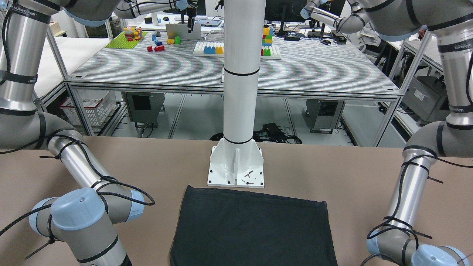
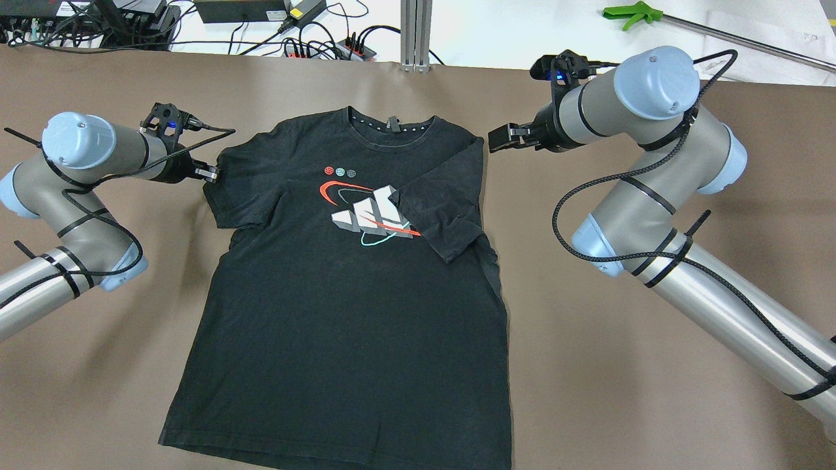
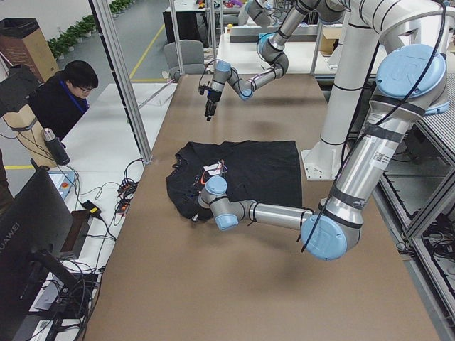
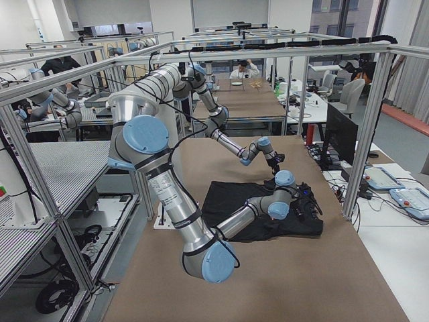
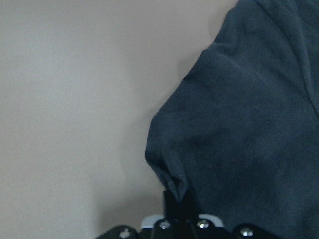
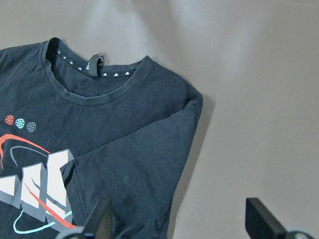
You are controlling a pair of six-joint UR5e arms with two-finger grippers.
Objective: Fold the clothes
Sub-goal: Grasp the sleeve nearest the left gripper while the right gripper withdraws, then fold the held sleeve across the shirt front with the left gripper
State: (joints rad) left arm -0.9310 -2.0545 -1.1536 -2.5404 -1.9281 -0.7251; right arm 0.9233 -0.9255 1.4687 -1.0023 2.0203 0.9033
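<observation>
The clothes are one black T-shirt (image 2: 339, 313) with a printed chest logo, lying face up and flat on the brown table. Its right sleeve (image 2: 450, 209) is folded in over the chest. In the left wrist view a pinch of the left sleeve's (image 5: 239, 129) edge is bunched between the jaws, so my left gripper (image 2: 210, 175) is shut on that sleeve. My right gripper (image 2: 499, 138) stands open just off the shirt's right shoulder (image 6: 192, 107), its fingers (image 6: 99, 224) apart and holding nothing. The front-facing view shows only the shirt's hem end (image 1: 255, 229).
The white pole base (image 1: 236, 166) stands just behind the shirt's hem. Cables and power strips (image 2: 313, 39) lie along the table's far edge, with a green-handled tool (image 2: 630, 13) beyond it. A person (image 3: 64, 92) sits off the far end.
</observation>
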